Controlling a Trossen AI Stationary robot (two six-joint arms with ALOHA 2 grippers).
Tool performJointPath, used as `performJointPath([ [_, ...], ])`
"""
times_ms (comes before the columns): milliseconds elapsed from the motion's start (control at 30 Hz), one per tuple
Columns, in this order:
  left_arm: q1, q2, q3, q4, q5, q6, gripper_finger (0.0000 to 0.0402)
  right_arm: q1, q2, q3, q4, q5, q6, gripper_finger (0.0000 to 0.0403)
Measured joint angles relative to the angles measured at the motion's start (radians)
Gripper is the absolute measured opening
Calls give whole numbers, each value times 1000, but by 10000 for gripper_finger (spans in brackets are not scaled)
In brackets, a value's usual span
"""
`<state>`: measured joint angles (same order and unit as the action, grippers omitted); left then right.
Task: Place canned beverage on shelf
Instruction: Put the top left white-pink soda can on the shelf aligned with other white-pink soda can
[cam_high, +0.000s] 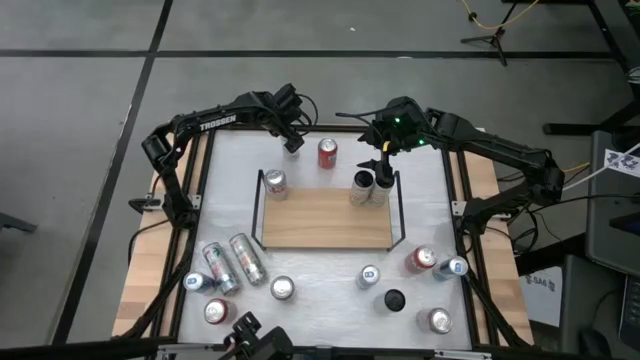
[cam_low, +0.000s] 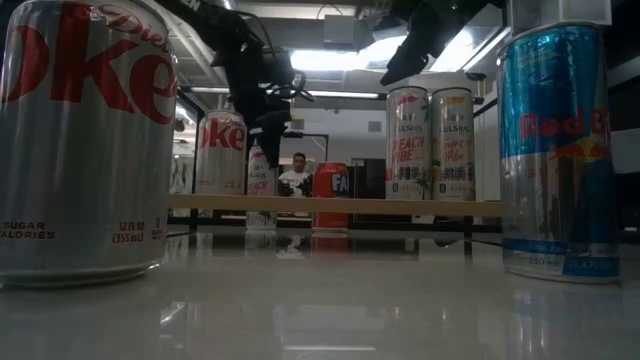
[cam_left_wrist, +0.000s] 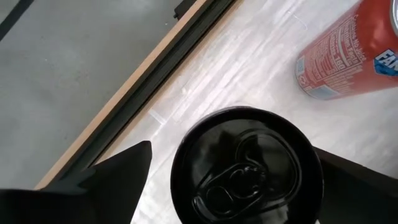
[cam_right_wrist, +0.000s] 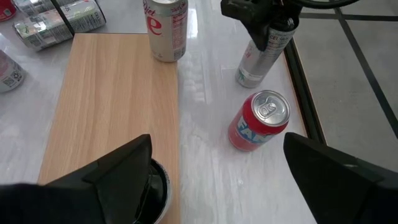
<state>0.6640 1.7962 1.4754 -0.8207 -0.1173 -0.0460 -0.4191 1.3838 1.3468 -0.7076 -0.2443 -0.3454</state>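
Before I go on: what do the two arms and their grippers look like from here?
Both are dark, near-black jointed arms. The left arm carries white TROSSEN lettering; the right arm shows a small green light near its wrist and a black cable. The left gripper and the right gripper each have two dark, wedge-shaped fingers.

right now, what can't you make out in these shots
- Slim can under the left gripper: the left wrist view shows only its dark top, so the label is hidden.
- Can on the shelf: in the right wrist view it is cut off by the bottom edge and partly covered by the right gripper.
- Diet Coke can: in the low view it is cut off by the left edge.
- Silver can: in the high view its label is too small to read.
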Motion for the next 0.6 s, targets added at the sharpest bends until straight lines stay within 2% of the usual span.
performJointPath([
  [333, 0, 0, 0, 0, 1, -24, 303, 0, -8, 0, -39, 25, 0, 360],
  [600, 0, -1, 0, 0, 0, -26, 253, 0, -113, 0, -109, 33, 0, 360],
])
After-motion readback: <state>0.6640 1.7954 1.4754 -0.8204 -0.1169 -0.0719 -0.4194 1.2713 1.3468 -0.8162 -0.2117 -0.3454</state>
